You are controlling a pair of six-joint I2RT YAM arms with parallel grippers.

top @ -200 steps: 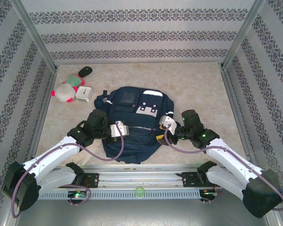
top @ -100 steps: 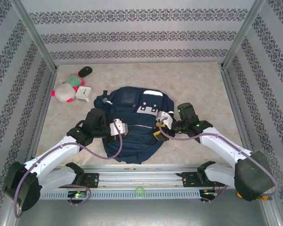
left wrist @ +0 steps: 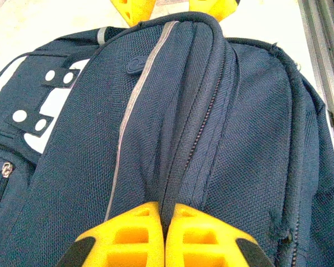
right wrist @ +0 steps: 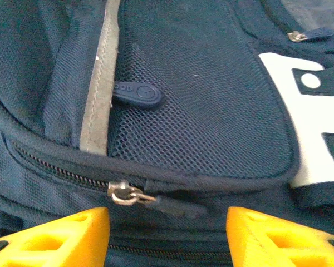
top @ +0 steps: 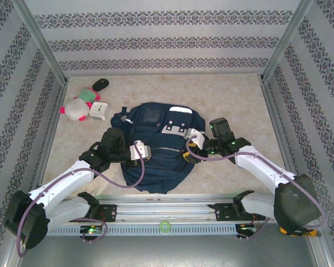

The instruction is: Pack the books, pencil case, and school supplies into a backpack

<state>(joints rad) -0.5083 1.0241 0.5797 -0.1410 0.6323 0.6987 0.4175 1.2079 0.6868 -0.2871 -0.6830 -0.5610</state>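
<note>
The dark navy backpack (top: 158,153) lies flat in the middle of the table, white patches (top: 175,129) near its top. My left gripper (top: 150,152) (left wrist: 166,210) is shut on a raised fold of backpack fabric beside a zipper line (left wrist: 196,139). My right gripper (top: 185,154) (right wrist: 168,225) is open at the backpack's right side, its yellow fingers (right wrist: 61,233) on either side of a metal zip slider (right wrist: 124,194) and its dark pull tab (right wrist: 175,207). The right fingertips (left wrist: 134,6) peek over the backpack's edge in the left wrist view. Booklet, pencil case and sharpener are out of view.
A pink-and-white plush toy (top: 75,109), a white square clock (top: 98,111), a green item (top: 89,94) and a small black object (top: 101,83) sit at the far left. Patterned walls enclose the table, and a metal rail (top: 167,214) runs along the near edge.
The right arm moved its wrist slightly toward the far side of the table. The left arm kept its hold and stayed put.
</note>
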